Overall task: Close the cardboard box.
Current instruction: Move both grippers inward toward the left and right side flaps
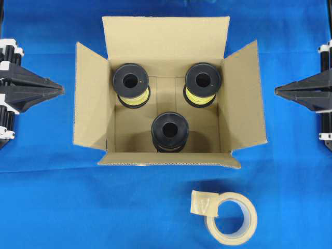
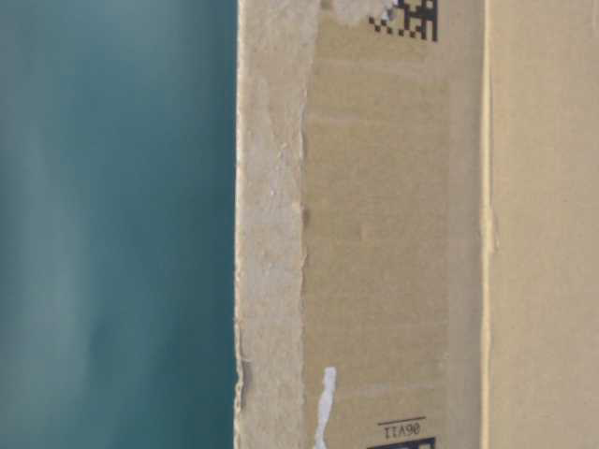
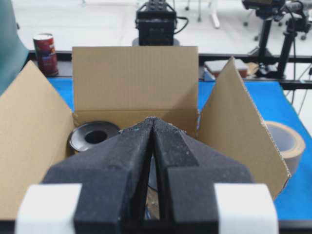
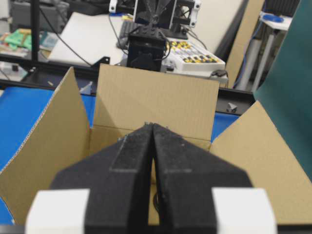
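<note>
The cardboard box [image 1: 166, 36] stands in the middle of the blue table with all four flaps spread open. Its corrugated wall [image 2: 374, 234] fills the right part of the table-level view. Inside stand three black spools [image 1: 131, 82], two of them wound with yellow. My left gripper [image 1: 62, 90] hovers shut, left of the box and apart from its left flap; its tips [image 3: 153, 118] point at the box [image 3: 134, 78]. My right gripper [image 1: 276, 92] is shut too, to the right of the right flap and clear of it. Its wrist view shows the closed tips [image 4: 152, 125] facing the box [image 4: 156, 97].
A beige tape roll [image 1: 232, 218] lies on the blue cloth in front of the box, right of centre; it also shows as the tape roll [image 3: 287, 144] in the left wrist view. A red can [image 3: 45, 53] stands beyond the table.
</note>
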